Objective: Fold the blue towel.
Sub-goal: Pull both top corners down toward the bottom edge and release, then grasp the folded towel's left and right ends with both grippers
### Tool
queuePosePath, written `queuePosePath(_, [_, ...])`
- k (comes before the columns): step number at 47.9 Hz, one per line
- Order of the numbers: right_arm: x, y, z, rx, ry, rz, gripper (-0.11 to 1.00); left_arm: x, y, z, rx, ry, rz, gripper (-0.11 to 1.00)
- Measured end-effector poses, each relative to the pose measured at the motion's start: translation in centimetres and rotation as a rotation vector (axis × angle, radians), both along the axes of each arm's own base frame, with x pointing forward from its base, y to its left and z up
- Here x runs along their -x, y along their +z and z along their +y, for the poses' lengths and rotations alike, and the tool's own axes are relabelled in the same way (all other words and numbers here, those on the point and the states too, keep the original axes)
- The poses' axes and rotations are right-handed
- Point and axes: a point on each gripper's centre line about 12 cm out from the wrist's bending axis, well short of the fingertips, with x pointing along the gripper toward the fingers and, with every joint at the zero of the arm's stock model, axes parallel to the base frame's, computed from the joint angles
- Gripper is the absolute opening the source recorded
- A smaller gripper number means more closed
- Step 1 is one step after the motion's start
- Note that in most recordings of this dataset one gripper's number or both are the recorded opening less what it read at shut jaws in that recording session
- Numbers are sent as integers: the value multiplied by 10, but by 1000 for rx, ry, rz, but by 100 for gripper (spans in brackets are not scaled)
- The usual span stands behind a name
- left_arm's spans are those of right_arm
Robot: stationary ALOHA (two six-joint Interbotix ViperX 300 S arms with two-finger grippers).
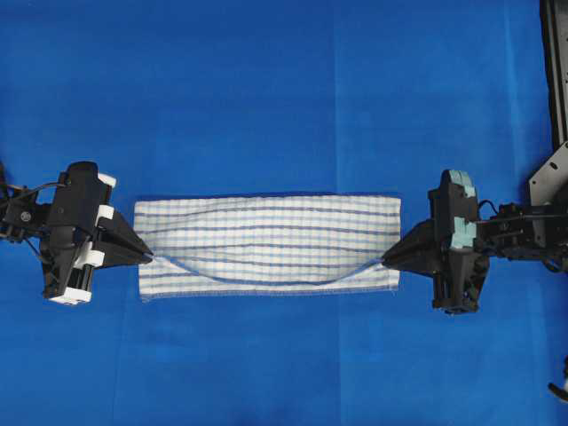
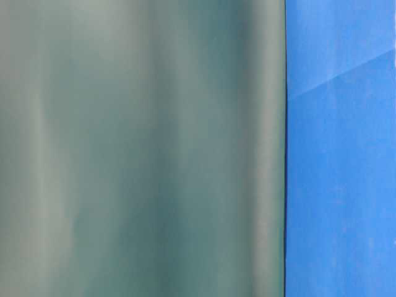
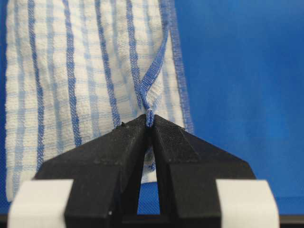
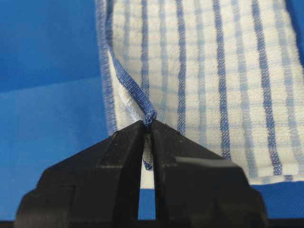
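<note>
The blue towel (image 1: 266, 244), white with blue stripes and checks, lies as a long band across the middle of the blue sheet. My left gripper (image 1: 149, 257) is shut on the towel's hemmed edge at its left end, seen pinched between the black tips in the left wrist view (image 3: 150, 119). My right gripper (image 1: 385, 260) is shut on the same hemmed edge at the right end (image 4: 148, 122). Between the two grips the top layer's edge sags in a shallow curve over the layer beneath. The towel (image 3: 85, 80) fills the left wrist view's upper left and the towel (image 4: 213, 85) the right wrist view's upper right.
The blue sheet (image 1: 266, 89) covers the table all around the towel. A black metal frame (image 1: 555, 62) runs down the right edge. The table-level view is mostly blocked by a blurred grey-green surface (image 2: 142, 148), with blue sheet (image 2: 340, 154) to its right.
</note>
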Motion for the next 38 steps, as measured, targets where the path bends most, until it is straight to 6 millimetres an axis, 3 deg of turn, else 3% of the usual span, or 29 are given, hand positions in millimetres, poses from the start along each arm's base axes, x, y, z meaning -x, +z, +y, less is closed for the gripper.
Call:
queuePosePath(13, [1, -7, 5, -10, 5, 44, 1, -2, -7, -2, 36, 29, 37, 4])
queuePosePath(18, [0, -13, 7, -11, 10, 78, 12, -2, -12, -2, 60, 53, 61, 6])
queuePosePath(22, [-2, -14, 9, -10, 12, 84, 28, -2, -13, -2, 80, 71, 70, 23])
queuePosePath(32, [-4, -13, 10, -4, 17, 76, 88, 0, -12, -4, 94, 74, 79, 83])
queuePosePath(35, [-4, -9, 10, 0, 26, 64, 89, 0, -9, -4, 89, 69, 75, 90])
queuePosePath(38, [-5, -2, 10, 1, 34, 36, 86, 0, -4, -4, 88, 65, 68, 87])
